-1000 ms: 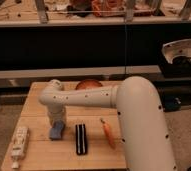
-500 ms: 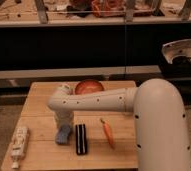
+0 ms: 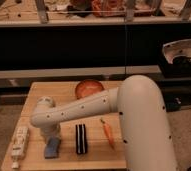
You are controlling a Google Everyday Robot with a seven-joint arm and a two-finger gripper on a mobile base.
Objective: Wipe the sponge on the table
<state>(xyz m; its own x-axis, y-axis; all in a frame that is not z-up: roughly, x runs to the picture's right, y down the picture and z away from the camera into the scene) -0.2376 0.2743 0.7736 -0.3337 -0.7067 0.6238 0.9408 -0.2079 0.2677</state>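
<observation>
One camera, set high above and to the right of the gripper [image 3: 50, 137], looks forward and down past the arm [image 3: 139, 120] onto the table [image 3: 64, 92] beneath it.

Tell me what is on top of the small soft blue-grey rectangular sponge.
The robot's gripper stands over the sponge and hides its back edge. The front part lies bare on the light wooden slatted table. The contact itself is covered.
</observation>
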